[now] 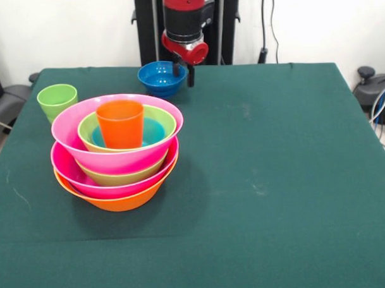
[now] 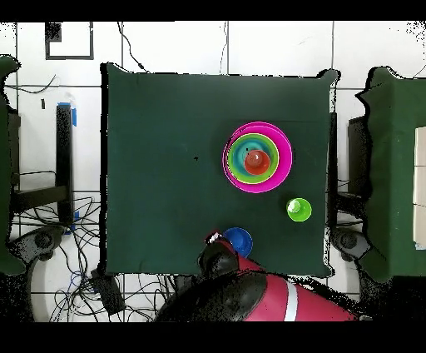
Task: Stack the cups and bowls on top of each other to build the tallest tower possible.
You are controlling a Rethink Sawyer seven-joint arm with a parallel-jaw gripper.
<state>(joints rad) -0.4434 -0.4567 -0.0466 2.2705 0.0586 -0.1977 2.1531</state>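
The tower (image 1: pixel 117 160) stands left of the table's middle: an orange bowl (image 1: pixel 118 202) lowest, then pink, green, a second pink bowl (image 1: pixel 72 128), a green bowl (image 1: pixel 163 116) and a light blue one inside it. The orange-red cup (image 1: pixel 120 123) stands upright in the top; from overhead it shows at the pile's centre (image 2: pixel 256 161). The light green cup (image 1: pixel 57 99) stands alone at the far left (image 2: pixel 299 209). A dark blue bowl (image 1: pixel 158 79) rests at the table's far edge (image 2: pixel 239 242). My gripper (image 1: pixel 183 73) is open, its fingers either side of that bowl's right rim (image 2: pixel 218 240).
The green table (image 1: pixel 276 179) stretches right of the tower. The black pedestal (image 1: pixel 147 25) stands just behind the blue bowl. Chairs and cables lie off the table's sides.
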